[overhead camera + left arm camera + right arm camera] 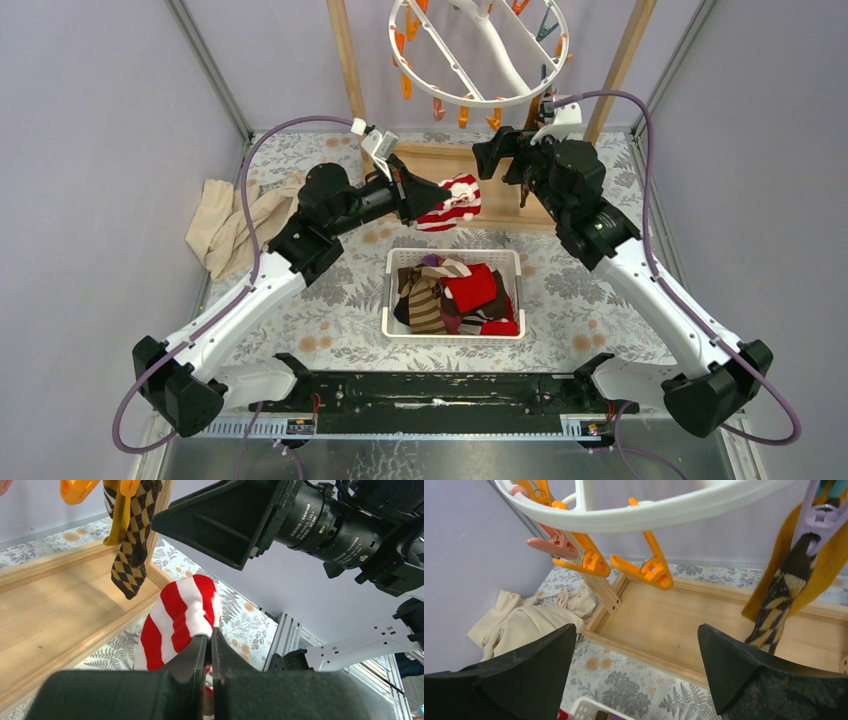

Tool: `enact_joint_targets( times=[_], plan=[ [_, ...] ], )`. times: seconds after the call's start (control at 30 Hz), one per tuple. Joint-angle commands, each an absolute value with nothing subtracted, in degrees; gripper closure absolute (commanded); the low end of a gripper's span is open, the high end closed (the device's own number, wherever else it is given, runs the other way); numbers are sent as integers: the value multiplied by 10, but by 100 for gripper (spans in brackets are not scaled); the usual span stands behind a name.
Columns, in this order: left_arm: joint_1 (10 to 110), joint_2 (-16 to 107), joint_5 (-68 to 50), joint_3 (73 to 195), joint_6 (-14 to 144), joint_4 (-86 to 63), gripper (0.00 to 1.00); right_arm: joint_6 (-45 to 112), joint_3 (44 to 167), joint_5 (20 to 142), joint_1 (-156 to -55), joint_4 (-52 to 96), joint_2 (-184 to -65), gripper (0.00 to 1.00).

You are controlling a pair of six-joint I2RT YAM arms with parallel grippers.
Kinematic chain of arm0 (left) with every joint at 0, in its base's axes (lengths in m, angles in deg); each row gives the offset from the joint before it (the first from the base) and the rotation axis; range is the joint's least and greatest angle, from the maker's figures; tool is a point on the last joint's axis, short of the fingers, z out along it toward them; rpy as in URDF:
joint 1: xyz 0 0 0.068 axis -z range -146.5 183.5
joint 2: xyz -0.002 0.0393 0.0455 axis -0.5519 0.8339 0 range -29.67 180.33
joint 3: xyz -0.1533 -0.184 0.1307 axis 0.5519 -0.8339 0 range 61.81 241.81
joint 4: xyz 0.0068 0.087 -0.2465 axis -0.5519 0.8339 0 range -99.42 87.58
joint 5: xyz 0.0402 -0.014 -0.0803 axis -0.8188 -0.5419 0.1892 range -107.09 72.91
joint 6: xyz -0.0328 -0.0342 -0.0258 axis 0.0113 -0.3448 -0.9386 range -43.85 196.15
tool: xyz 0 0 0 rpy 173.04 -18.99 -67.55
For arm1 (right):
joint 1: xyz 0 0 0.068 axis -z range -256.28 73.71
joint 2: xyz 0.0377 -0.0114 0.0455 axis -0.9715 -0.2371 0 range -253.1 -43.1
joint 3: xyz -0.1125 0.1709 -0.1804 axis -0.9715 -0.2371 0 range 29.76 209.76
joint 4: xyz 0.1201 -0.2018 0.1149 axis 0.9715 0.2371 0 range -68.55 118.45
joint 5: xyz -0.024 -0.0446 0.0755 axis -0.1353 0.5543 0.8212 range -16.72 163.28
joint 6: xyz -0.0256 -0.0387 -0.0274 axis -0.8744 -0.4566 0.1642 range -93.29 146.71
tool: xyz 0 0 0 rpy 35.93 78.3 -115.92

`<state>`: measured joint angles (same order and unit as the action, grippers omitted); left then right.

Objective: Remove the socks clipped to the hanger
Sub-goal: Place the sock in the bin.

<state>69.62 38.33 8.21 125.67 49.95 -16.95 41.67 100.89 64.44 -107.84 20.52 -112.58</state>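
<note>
Nearest the left wrist lens, the left gripper (210, 645) is seen clamped shut on a fold of a red-and-white striped knit sock (176, 614). It is held clear of the white round plastic hanger (470, 100), at 12 o'clock from the white plastic basket (390, 300). The right gripper (636, 630) is spread wide and empty beneath the ring.

A brown argyle sock (780, 597) and a mustard yellow sock (831, 565) are shown under a lilac clip (819, 515) at 3 o'clock in the right wrist view. Overhead they can hardly be made out. Soft, light and limp, they are probably best pinched high, just below the clip.
</note>
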Motion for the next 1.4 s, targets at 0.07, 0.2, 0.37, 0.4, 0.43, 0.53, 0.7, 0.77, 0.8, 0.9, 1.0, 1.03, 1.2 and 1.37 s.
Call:
enact_joint_targets(
  times=[0.07, 0.2, 0.37, 0.4, 0.43, 0.53, 0.7, 0.77, 0.8, 0.9, 1.0, 1.03, 1.2, 1.37],
  plan=[
    [705, 359, 89, 1287, 512, -103, 92, 446, 986, 650, -1074, 254, -1073, 0],
    [709, 348, 82, 1290, 514, -73, 92, 452, 973, 647, -1074, 273, -1054, 0],
    [713, 341, 78, 1297, 517, -41, 92, 464, 957, 662, -1075, 288, -1036, 0],
    [714, 340, 78, 1297, 518, -37, 92, 465, 953, 664, -1075, 289, -1033, 0],
    [715, 340, 77, 1297, 518, -32, 92, 466, 950, 664, -1075, 291, -1029, 0],
    [718, 344, 77, 1304, 517, -17, 92, 467, 944, 661, -1075, 299, -1018, 0],
    [726, 359, 83, 1317, 514, 17, 91, 462, 940, 654, -1075, 313, -999, 1],
    [730, 367, 87, 1321, 511, 31, 91, 461, 939, 649, -1075, 321, -993, 0],
    [731, 372, 88, 1321, 508, 35, 91, 459, 938, 648, -1075, 322, -991, 0],
    [736, 387, 93, 1318, 502, 48, 91, 458, 935, 646, -1075, 326, -987, 0],
    [740, 398, 95, 1309, 493, 53, 91, 459, 932, 648, -1075, 328, -983, 0],
    [742, 400, 95, 1305, 492, 55, 90, 459, 932, 648, -1074, 328, -982, 0],
    [756, 395, 76, 1267, 482, 72, 89, 456, 927, 648, -1075, 332, -979, 0],
    [762, 377, 43, 1199, 465, 78, 88, 457, 920, 654, -1075, 337, -973, 0]
  ],
)
